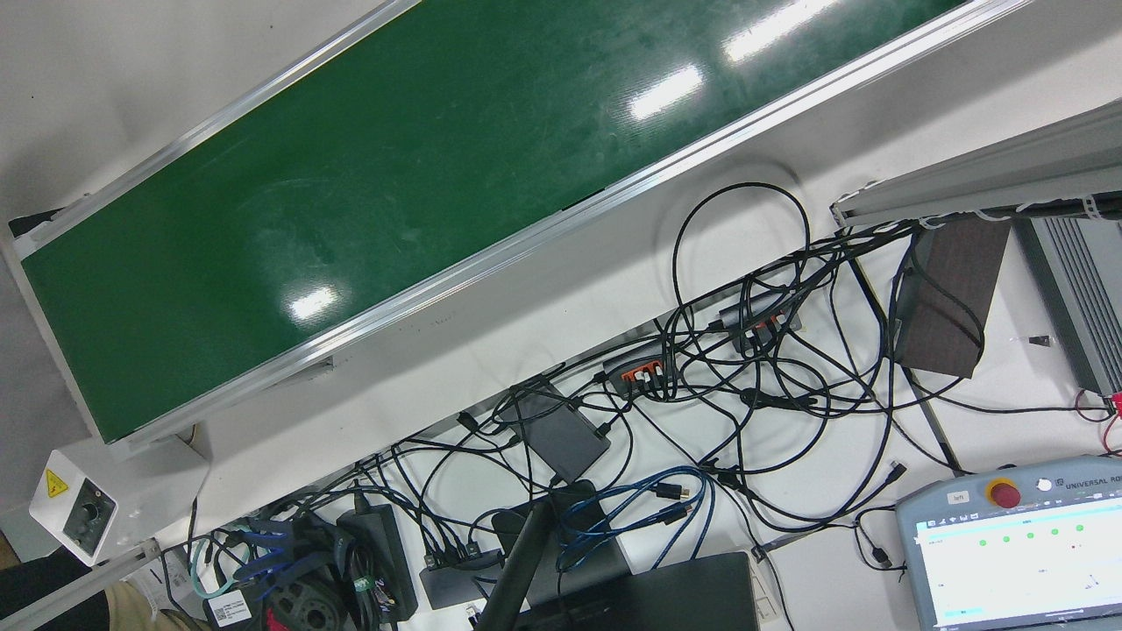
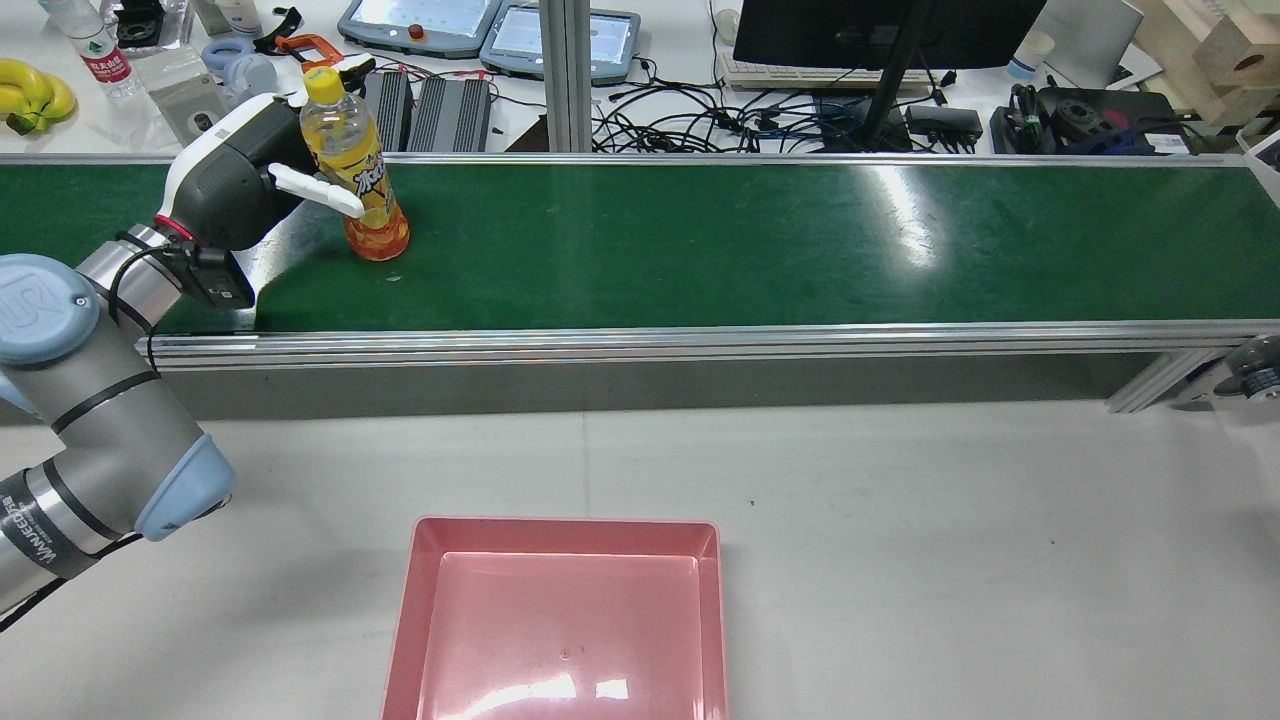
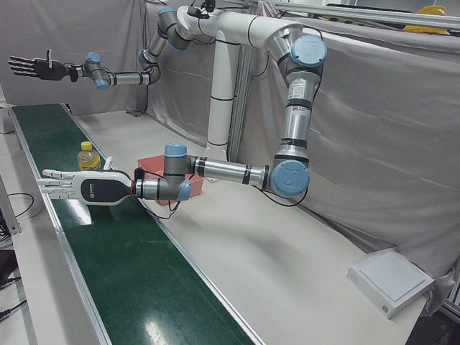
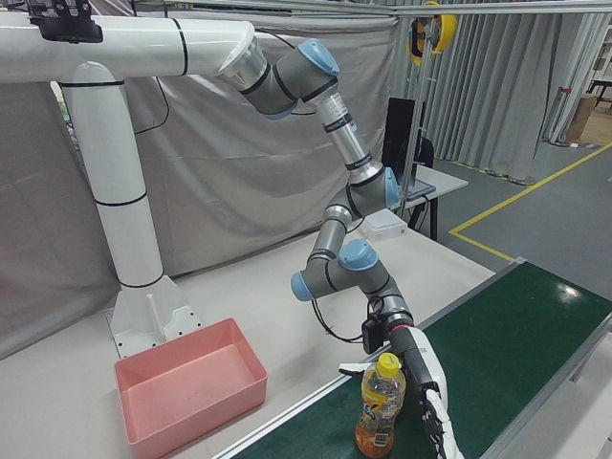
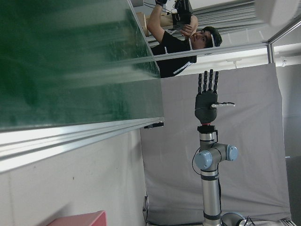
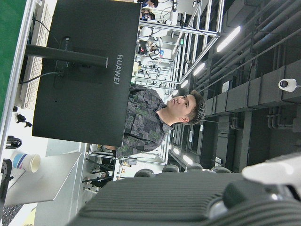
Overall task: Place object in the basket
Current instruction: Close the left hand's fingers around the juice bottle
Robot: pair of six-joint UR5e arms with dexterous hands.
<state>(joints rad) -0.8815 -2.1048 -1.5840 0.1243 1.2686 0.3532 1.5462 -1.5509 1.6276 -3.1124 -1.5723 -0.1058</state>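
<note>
One bottle [image 2: 360, 160] of orange drink, yellow-capped, is standing upright on the green belt [image 2: 760, 240], near its left end in the rear view. The left hand [image 2: 245, 175] is reaching in just beside it with fingers [image 2: 320, 188] stretched flat and apart, holding nothing; one finger is crossing in front of the label, though whether it is touching the bottle cannot be told. In the right-front view the same hand [image 4: 427, 394] is lying alongside the bottle [image 4: 381, 404], palm toward it, fingers pointing across the belt.

The pink basket [image 2: 560, 620] is sitting empty on the white table [image 2: 900, 520], on the robot's side of the belt and well apart from the bottle.

The right hand [image 3: 34, 68] is hanging high above the belt's far end in the left-front view, fingers spread and gripping nothing, well apart from everything else.

Beyond the belt, a monitor [image 2: 880, 30], two pendants [image 2: 490, 30] and a tangle of cables [image 2: 720, 115] are crowding the operators' desk.
</note>
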